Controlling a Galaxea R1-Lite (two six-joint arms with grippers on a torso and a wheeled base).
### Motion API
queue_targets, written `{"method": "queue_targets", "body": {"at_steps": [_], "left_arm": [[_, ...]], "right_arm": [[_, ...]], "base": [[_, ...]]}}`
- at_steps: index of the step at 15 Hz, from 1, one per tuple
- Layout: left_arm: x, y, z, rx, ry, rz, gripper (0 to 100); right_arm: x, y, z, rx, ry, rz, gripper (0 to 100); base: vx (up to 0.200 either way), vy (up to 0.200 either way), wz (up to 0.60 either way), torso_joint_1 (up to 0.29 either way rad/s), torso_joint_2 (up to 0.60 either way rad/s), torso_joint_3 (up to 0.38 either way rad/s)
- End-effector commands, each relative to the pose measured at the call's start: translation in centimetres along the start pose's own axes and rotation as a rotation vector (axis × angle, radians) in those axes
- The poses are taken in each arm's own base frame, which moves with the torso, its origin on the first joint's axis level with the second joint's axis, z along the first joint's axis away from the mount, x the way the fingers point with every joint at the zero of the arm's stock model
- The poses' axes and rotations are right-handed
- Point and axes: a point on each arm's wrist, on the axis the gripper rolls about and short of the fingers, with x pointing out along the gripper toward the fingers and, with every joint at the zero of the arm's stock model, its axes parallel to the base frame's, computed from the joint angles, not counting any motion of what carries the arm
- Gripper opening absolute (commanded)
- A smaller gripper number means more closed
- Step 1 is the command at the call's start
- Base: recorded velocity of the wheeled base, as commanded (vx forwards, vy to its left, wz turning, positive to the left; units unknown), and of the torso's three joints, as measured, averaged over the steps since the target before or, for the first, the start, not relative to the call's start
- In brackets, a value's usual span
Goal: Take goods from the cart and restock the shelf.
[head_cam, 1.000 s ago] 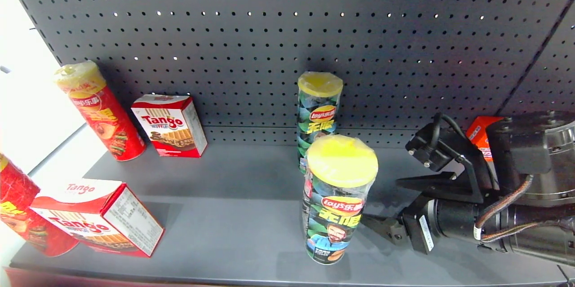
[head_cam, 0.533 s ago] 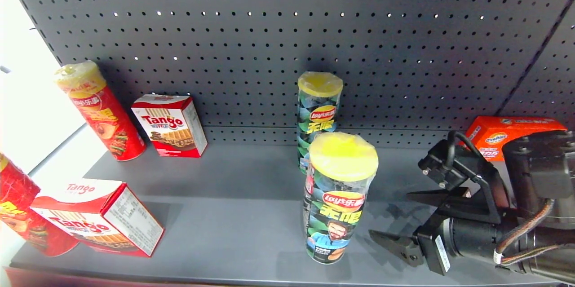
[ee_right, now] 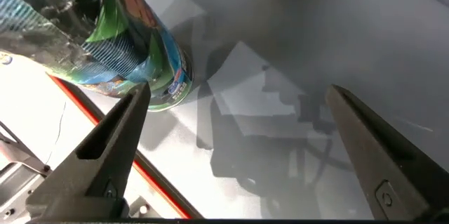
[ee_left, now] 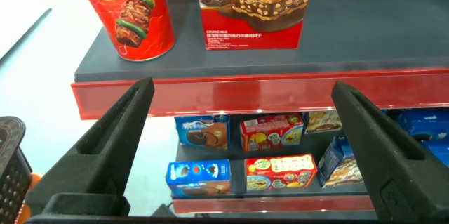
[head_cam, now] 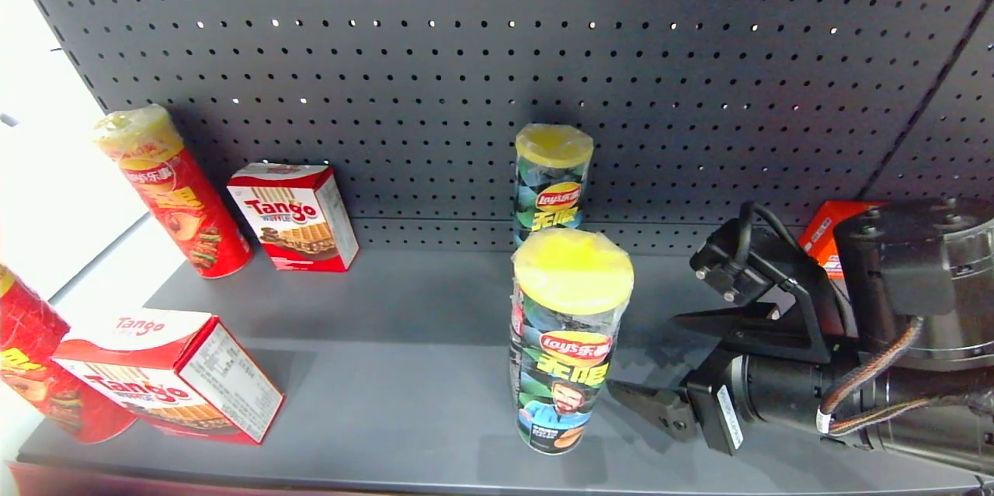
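One chip can [head_cam: 571, 348] stands at the shelf [head_cam: 404, 372] front: probably light, slick, easily dented, so grip mid-body gently; right end effector [head_cam: 643, 352] gapes open beside it.

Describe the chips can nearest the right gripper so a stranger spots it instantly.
On the grey shelf backed by pegboard, two green, yellow-lidded chips cans stand near the middle, one behind the other. Yours is the front can, beside the right gripper; its twin stands by the pegboard.
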Motion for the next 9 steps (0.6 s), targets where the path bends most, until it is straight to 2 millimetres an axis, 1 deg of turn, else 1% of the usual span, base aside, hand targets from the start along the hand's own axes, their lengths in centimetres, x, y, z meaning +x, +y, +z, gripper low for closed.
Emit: {"method": "queue_targets", "body": {"at_steps": [1, 4, 5, 8, 9], "left_arm": [[0.0, 0.0, 0.0, 0.0, 0.001, 0.0, 100], [0.0, 0.0, 0.0, 0.0, 0.001, -0.001, 100], [0.0, 0.0, 0.0, 0.0, 0.001, -0.001, 100], [0.0, 0.0, 0.0, 0.0, 0.001, 0.0, 100], [0.0, 0.0, 0.0, 0.0, 0.001, -0.001, 100]], "right_arm": [[0.2, 0.0, -0.1, -0.001, 0.009, 0.001, 100], [-0.2, -0.1, -0.2, 0.003, 0.001, -0.004, 100], [-0.8, -0.4, -0.1, 0.011, -0.015, -0.019, 100], [-3.4, -3.0, 0.1, 0.069, -0.083, -0.128, 100], [-5.4, -4.6, -0.2, 0.106, -0.129, -0.205, 100]], "base": [[0.0, 0.0, 0.0, 0.0, 0.0, 0.0], [0.0, 0.0, 0.0, 0.0, 0.0, 0.0], [0.0, 0.0, 0.0, 0.0, 0.0, 0.0], [0.0, 0.0, 0.0, 0.0, 0.0, 0.0], [0.0, 0.0, 0.0, 0.0, 0.0, 0.0]]}}
